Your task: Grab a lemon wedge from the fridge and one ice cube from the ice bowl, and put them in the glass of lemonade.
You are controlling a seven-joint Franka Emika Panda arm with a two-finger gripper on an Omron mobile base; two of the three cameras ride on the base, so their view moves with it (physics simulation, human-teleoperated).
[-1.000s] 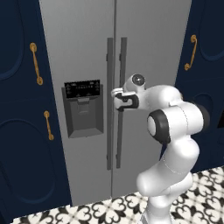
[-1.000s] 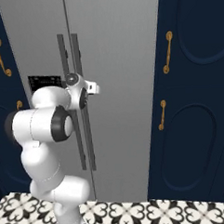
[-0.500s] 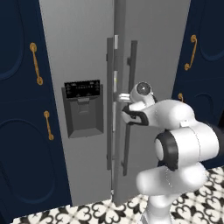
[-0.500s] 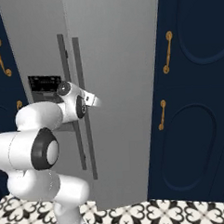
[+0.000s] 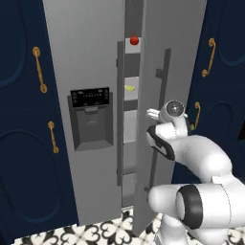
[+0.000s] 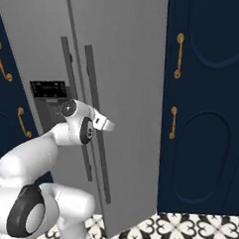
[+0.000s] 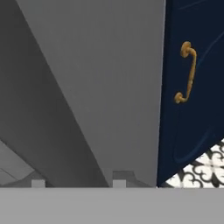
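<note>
The gripper (image 5: 154, 115) is seen at the dark bar handle (image 5: 162, 110) of the right door (image 5: 153, 57) of the fridge (image 5: 86, 52), about halfway up that handle. Whether it is clamped on the bar or loose beside it cannot be told: the fingers are seen past the wrist in both base views, but not whether they close on the bar, and in the hand view only two small grey tips are seen against the grey steel.

The right door is swung part way out, and a narrow gap is opened between the two doors. Through that gap several white shelves are shown. The lemon wedge (image 5: 129, 88) is seen as a tiny yellow-green piece lying on a shelf in the upper half of the gap, about midway between the shelf's front and back edges. A small round red fruit (image 5: 134, 40) sits on the shelf above it.

As a judgement, the task is at its very start. The door is being opened and is not yet wide enough for the arm to be passed inside. The wedge has not been taken. The ice cube, its bowl and the glass of lemonade are yet to be dealt with.

No brand or label can be read. On the black dispenser panel (image 5: 91, 117) of the left door a row of pale marks is shown, too small to be made out.
</note>
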